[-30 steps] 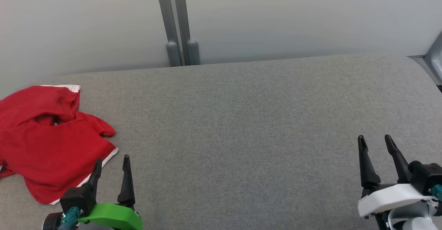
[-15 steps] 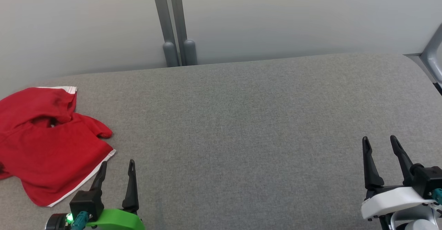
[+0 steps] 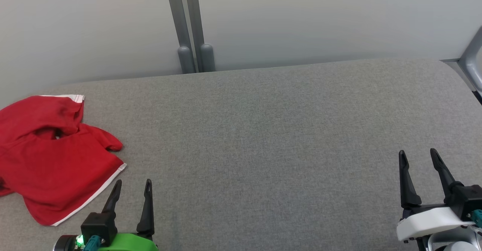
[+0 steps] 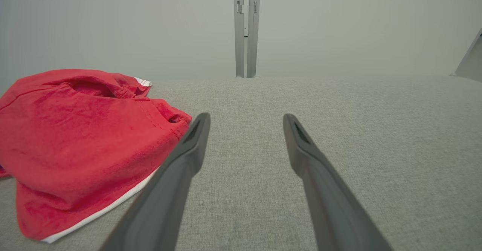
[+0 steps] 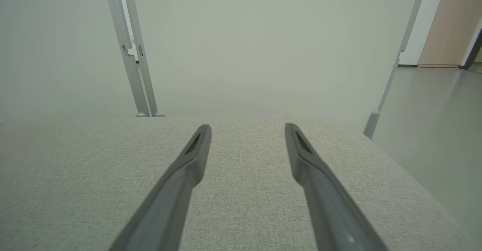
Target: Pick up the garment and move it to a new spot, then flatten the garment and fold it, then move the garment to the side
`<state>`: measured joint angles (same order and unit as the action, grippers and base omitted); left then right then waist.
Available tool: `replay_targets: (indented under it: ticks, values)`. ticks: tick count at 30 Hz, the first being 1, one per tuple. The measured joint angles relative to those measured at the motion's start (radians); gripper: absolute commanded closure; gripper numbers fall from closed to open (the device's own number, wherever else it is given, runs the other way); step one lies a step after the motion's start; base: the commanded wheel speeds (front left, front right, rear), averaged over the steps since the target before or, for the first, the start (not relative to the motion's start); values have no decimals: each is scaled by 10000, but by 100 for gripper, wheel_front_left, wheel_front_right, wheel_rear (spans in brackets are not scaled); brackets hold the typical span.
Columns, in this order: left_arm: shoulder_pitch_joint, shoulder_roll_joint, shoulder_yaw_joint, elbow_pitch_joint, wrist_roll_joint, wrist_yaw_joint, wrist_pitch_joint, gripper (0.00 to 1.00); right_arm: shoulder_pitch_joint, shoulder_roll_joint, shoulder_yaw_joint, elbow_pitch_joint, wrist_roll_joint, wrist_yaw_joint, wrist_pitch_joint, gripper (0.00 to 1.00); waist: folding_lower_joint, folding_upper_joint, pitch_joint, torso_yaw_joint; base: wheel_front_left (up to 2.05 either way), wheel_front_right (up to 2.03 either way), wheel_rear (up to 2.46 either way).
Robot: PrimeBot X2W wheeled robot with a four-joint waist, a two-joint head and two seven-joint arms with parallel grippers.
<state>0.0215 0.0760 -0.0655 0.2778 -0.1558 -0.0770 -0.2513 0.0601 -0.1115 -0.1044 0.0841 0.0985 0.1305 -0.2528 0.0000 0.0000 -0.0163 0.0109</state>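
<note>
The garment [image 3: 52,156], red with white trim, lies crumpled at the left end of the grey padded table [image 3: 263,138]. In the left wrist view the garment [image 4: 79,145] sits just left of my fingers. My left gripper [image 3: 133,184] stands open near the front edge, a little right of the garment's white hem, with nothing between its fingers [image 4: 188,149]. At the lower right, far from the cloth, my right gripper [image 3: 418,153] is open and empty too. Its fingers [image 5: 308,160] point over bare table.
Two grey posts [image 3: 190,25] rise behind the table's far edge against a pale wall. A slanted grey frame leg [image 3: 470,60] stands at the back right corner. In the right wrist view the table edge [image 5: 399,168] drops to the floor on the right.
The left gripper has drawn back toward the front edge of the table and a little to the right; the right one has moved mainly a little to the right. The garment lies as before; the camera shifted slightly.
</note>
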Motion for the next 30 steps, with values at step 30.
replay_targets:
  ticks: [30]
  values:
    - [-31,-221,351,79,734,-372,-117,0,56,190,485,-96,-203,0,-100,0,0,0,51,931,0,0,0]
